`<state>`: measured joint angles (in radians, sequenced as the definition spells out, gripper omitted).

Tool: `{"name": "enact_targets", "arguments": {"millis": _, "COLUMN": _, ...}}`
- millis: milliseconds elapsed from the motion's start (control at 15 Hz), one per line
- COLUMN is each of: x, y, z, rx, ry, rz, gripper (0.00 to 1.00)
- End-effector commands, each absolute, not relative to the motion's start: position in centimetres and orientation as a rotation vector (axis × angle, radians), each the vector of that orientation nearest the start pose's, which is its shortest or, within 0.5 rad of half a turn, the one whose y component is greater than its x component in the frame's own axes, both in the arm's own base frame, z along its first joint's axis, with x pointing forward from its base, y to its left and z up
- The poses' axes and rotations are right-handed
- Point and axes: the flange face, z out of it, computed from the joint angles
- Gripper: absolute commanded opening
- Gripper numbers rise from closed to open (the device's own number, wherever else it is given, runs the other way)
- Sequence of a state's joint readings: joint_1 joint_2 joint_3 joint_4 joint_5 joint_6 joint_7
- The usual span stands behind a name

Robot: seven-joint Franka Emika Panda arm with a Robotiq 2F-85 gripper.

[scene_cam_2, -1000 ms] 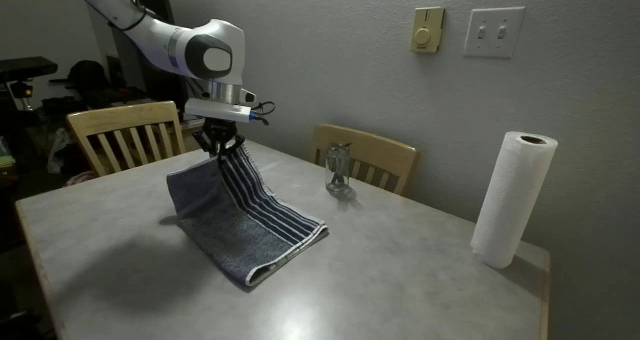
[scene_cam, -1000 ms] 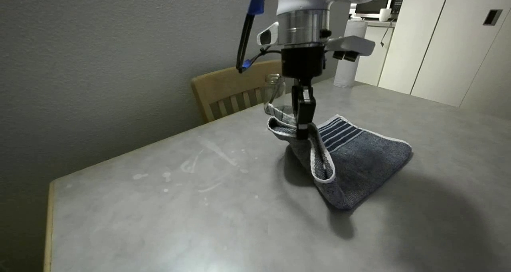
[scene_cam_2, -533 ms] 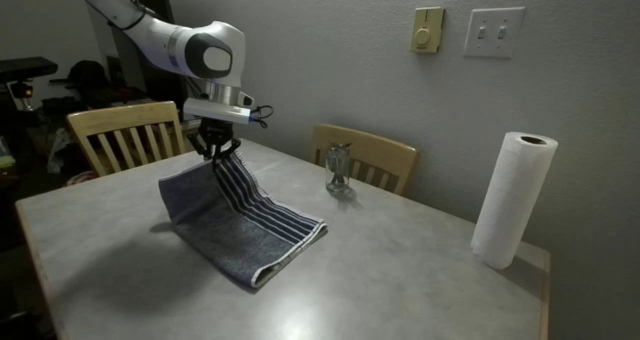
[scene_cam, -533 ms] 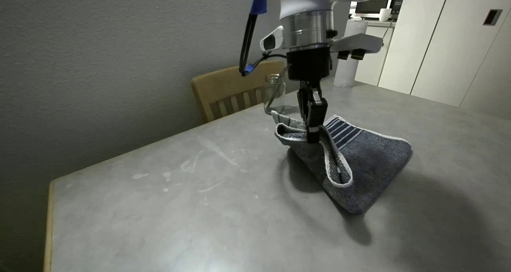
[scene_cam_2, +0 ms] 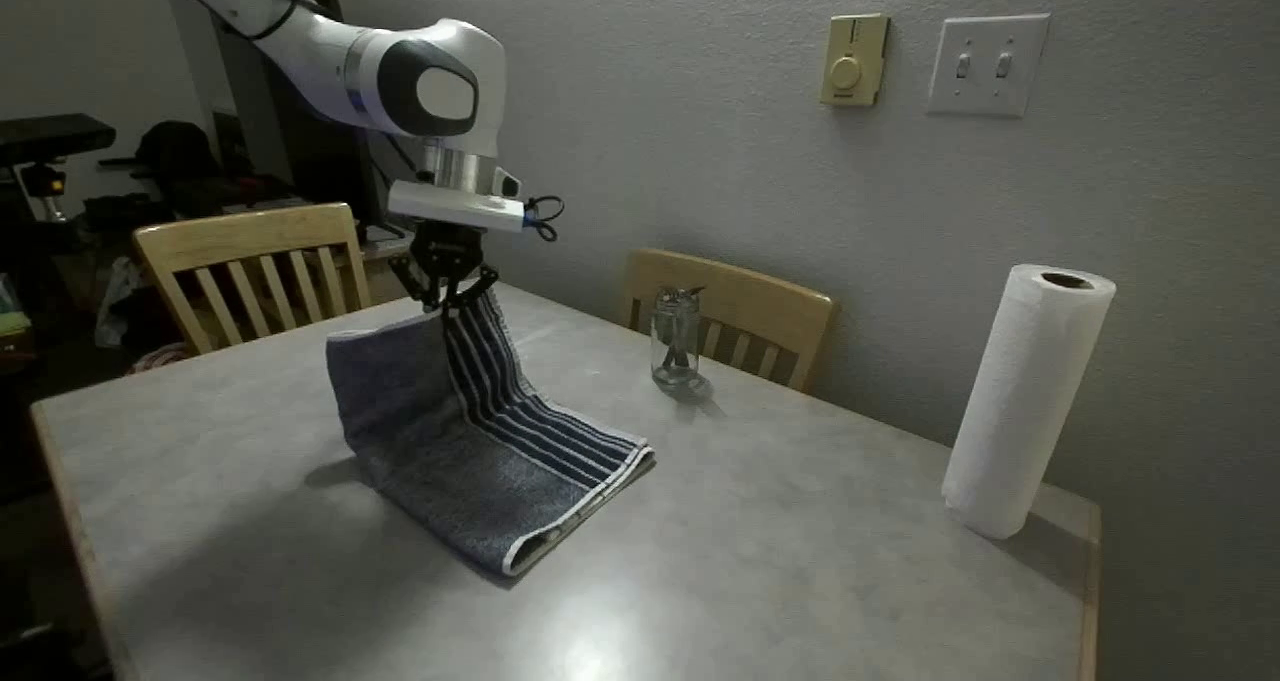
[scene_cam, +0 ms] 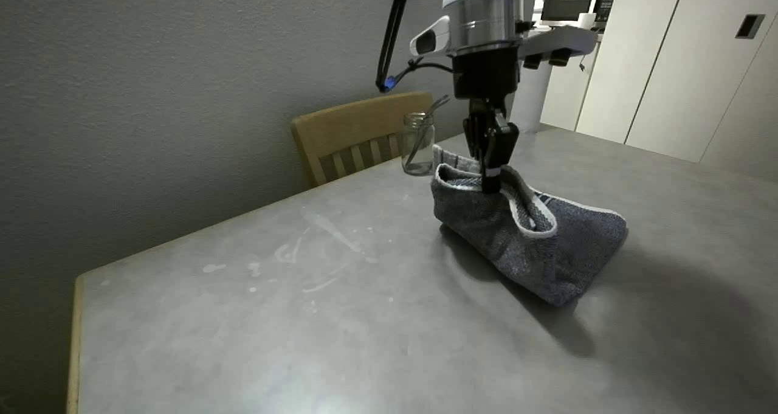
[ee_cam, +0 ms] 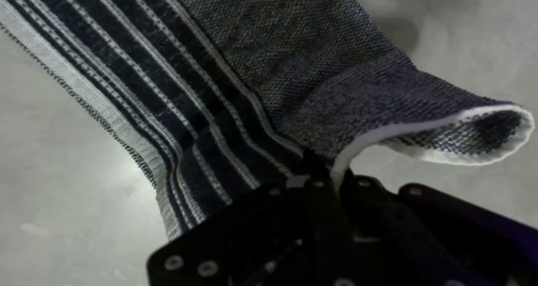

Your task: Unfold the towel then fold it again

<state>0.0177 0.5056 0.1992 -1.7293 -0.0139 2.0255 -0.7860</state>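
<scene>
The towel (scene_cam_2: 440, 471) is partly on the grey table (scene_cam_2: 800, 561) and partly raised; the part at rest lies apart from the table edges in view. In an exterior view, a broad stretch of table runs from the towel to the paper roll (scene_cam_2: 1030, 401) near a corner. The glass jar (scene_cam_2: 675, 336) stands nearer, apart from the towel, by the edge with a chair (scene_cam_2: 745, 286) behind it. In an exterior view, a wide stretch with white smudges (scene_cam: 333, 231) reaches from the towel to the table's tan-trimmed end.

The gripper (ee_cam: 333, 172) pinches the towel's white-trimmed edge between its fingers (ee_cam: 363, 189), holding it above the table, and the towel slopes down from there to the surface. It is dark grey-blue and folded over in layers, with pale stripes running along one side. In the wrist view, the lifted edge curls into a loop beside the fingers.
</scene>
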Motion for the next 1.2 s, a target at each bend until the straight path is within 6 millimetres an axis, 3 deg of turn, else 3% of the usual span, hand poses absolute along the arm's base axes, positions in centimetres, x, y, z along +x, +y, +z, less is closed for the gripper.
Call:
{"name": "enact_targets", "arguments": {"millis": 0, "x": 61.9, "y": 9.4, "z": 30.6, "rx": -2.608, "ry": -1.506, "rz": 0.251, "gripper": 0.02}}
{"name": "enact_targets", "arguments": {"millis": 400, "x": 61.2, "y": 3.9, "z": 31.3, "rx": -2.587, "ry": -1.567, "rz": 0.224, "gripper": 0.02}}
{"name": "enact_targets", "arguments": {"millis": 1000, "x": 58.0, "y": -6.1, "z": 25.7, "rx": -2.579, "ry": -1.538, "rz": 0.236, "gripper": 0.02}}
{"name": "enact_targets", "arguments": {"millis": 1133, "x": 57.6, "y": -7.5, "z": 24.7, "rx": -2.556, "ry": -1.571, "rz": 0.224, "gripper": 0.02}}
